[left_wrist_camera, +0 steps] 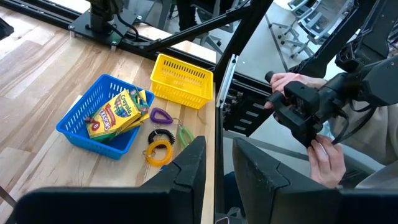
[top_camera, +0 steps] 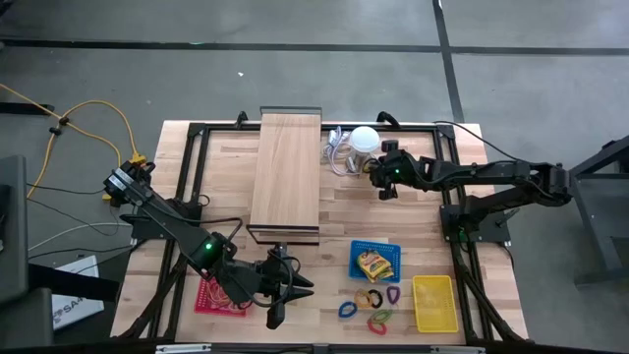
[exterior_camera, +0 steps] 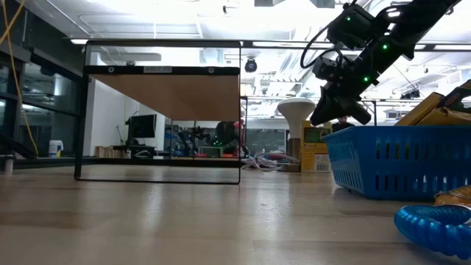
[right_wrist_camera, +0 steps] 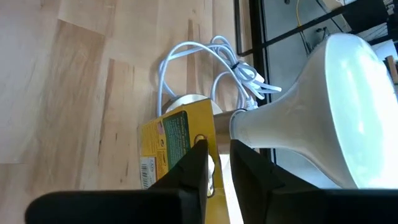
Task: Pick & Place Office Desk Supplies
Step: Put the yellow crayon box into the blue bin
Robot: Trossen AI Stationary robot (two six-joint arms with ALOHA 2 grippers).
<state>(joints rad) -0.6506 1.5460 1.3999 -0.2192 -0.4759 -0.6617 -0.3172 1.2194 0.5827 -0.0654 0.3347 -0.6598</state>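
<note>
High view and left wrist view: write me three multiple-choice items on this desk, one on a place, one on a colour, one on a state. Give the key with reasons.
1. The crayon packs lie:
A. on the wooden board
B. in the blue basket
C. on the bare table

2. The corner basket, at the table's near right, is:
A. red
B. yellow
C. green

3. The left hand is:
A. open, holding nothing
B. shut on a clip
C. shut on a crayon pack

Key: B, since both views show the packs inside the blue walls. B, since its mesh is plainly yellow in both views. A, since the wrist view shows a clear gap between its fingers with nothing in it.
</note>
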